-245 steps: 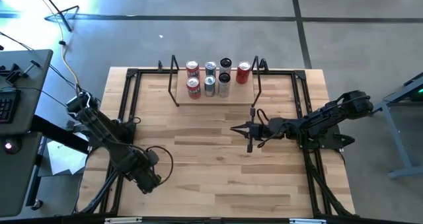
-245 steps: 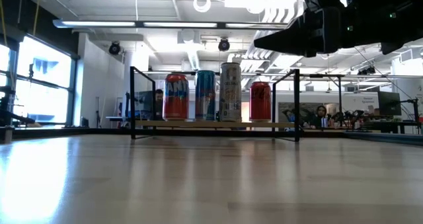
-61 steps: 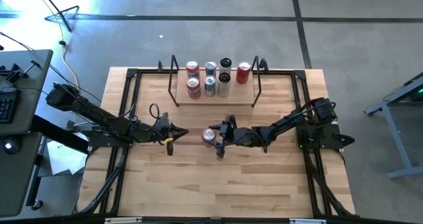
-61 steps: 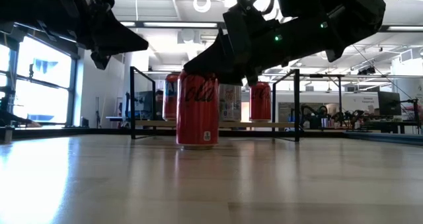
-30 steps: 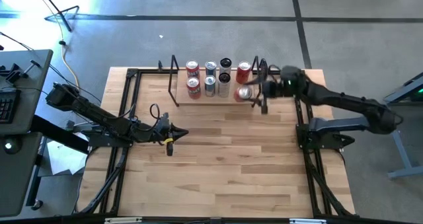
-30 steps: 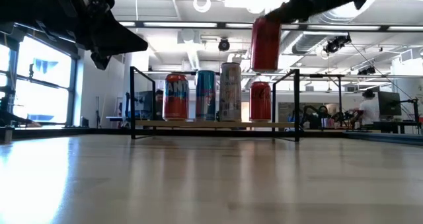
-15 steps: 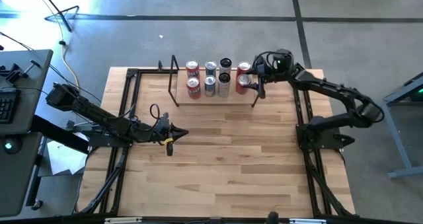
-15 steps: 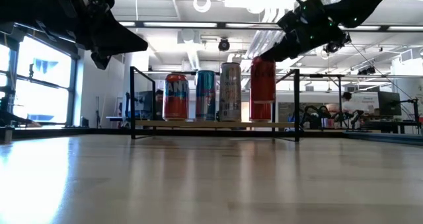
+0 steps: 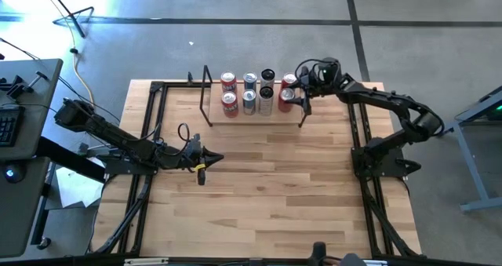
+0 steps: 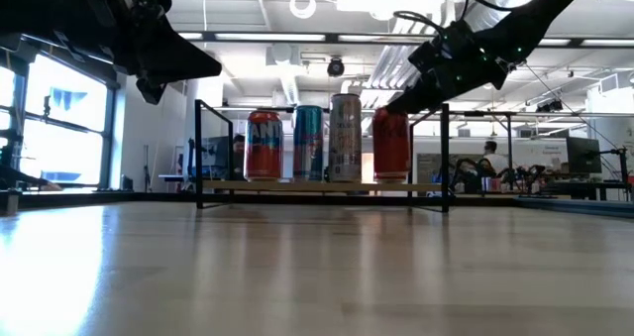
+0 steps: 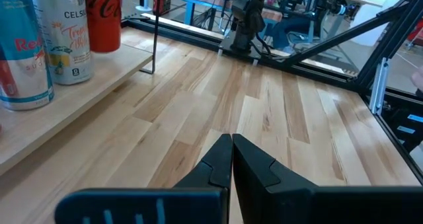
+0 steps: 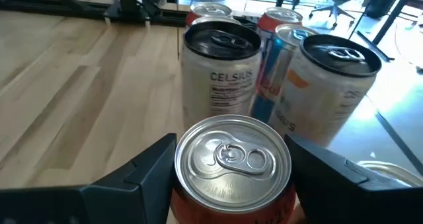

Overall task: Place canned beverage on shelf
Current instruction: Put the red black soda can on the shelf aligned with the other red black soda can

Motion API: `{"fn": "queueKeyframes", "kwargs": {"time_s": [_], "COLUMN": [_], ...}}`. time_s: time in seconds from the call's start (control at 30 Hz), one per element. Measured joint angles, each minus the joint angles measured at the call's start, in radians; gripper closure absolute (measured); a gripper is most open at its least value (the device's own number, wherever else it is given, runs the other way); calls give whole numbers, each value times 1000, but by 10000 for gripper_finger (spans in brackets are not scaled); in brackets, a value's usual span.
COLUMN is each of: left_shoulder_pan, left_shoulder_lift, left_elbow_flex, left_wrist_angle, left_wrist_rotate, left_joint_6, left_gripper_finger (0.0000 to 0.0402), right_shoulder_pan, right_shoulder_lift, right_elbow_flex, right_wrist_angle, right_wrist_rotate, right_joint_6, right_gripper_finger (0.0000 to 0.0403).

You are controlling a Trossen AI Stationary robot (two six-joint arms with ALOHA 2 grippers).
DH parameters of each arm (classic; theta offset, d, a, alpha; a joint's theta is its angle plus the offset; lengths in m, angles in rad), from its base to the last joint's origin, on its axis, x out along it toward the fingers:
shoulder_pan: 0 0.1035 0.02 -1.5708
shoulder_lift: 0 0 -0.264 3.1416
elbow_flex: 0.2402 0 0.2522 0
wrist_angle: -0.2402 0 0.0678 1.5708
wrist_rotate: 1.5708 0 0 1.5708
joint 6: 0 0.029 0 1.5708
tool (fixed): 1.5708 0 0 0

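Observation:
The shelf (image 9: pixel 252 119) stands at the table's far edge with several cans upright on its plank (image 10: pixel 297 185) in two rows. My right gripper (image 9: pixel 292 98) is shut on a red can (image 9: pixel 285 100) at the right end of the near row, beside a white Celsius can (image 12: pixel 221 72). In the low view the red can (image 10: pixel 391 146) stands upright with its base at plank level. My left gripper (image 9: pixel 205 161) is shut on nothing above the table's left middle, and its fingertips (image 11: pixel 231 159) meet over bare wood. My right gripper pinches the red can's upper wall (image 12: pixel 178 184), just under its silver top (image 12: pixel 232 154), between its two fingers (image 12: pixel 153 166). The fingers come from the table's far right, slanting down. The can is upright; whether its base rests on the plank I cannot tell.
The shelf's black rod end frames (image 9: pixel 304 101) rise at both ends; the right one is next to my right gripper. The table's black metal frame (image 9: pixel 157 109) runs along its edges. Bare wood (image 9: pixel 259 187) lies before the shelf. People show in the room beyond.
My right gripper has swung toward the table's far edge and come down with the red can. The can has dropped from above the shelf's right end to plank level beside the other cans, staying upright.

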Motion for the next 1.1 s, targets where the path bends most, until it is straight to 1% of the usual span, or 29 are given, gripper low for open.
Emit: {"fn": "queueKeyframes", "kwargs": {"time_s": [0.2,0.37,0.63,0.73,0.87,1.1], "left_shoulder_pan": [0,0,0,0,0,0], "left_shoulder_lift": [0,0,0,0,0,0], "left_elbow_flex": [0,0,0,0,0,1], "left_wrist_angle": [0,0,0,0,0,0], "left_wrist_rotate": [0,0,0,0,0,0], "left_joint_6": [0,-1,-9,-10,-10,-10], "left_gripper_finger": [399,399,399,399,399,399], "right_shoulder_pan": [0,0,0,0,0,1], "right_shoulder_lift": [0,0,0,0,0,-2], "right_elbow_flex": [0,1,1,1,1,2], "right_wrist_angle": [-1,-2,-7,0,1,-14], "right_wrist_rotate": [33,38,57,82,88,123], "right_joint_6": [0,13,30,82,124,131], "right_gripper_finger": [164,145,139,138,136,135]}}
